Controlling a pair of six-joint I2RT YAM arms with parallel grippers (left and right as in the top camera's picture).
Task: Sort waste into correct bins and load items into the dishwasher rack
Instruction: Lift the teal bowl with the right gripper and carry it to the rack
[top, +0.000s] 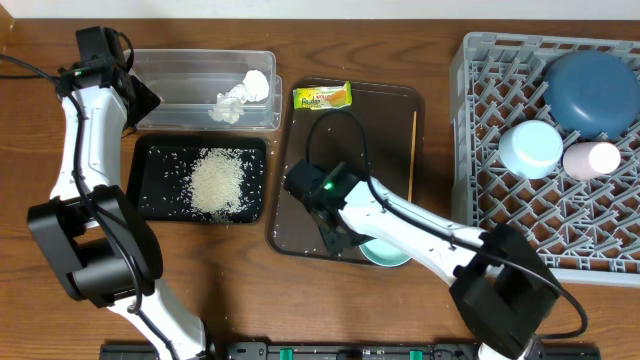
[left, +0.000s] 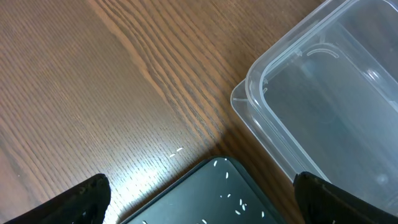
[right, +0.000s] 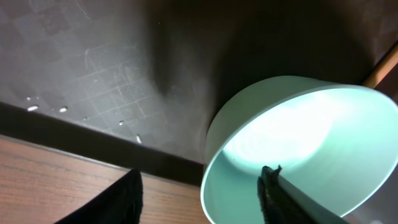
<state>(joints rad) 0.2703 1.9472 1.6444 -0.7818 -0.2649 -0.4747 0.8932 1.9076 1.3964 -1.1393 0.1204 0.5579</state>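
A pale blue bowl (top: 388, 252) (right: 298, 137) sits at the front edge of the brown tray (top: 380, 130). My right gripper (top: 343, 238) (right: 202, 193) is open and straddles its rim, with one finger inside and the other outside, clear of the wall. My left gripper (top: 140, 100) (left: 202, 199) hangs wide open and holds nothing, over the corner where the black tray (top: 145, 150) (left: 217, 186) meets the clear tub (top: 180, 75) (left: 323, 93). Rice (top: 217, 183) is heaped in the black tray. A tissue (top: 240, 97) lies in the tub. The wrapper (top: 322, 96) and orange stick (top: 413, 150) lie on the brown tray.
The grey rack (top: 470, 150) at the right holds a dark blue bowl (top: 590, 95), a second pale bowl (top: 531, 148) and a pink cup (top: 592, 160). Stray grains dot the brown tray (right: 93, 62) near the bowl. Bare wood shows in front of both trays.
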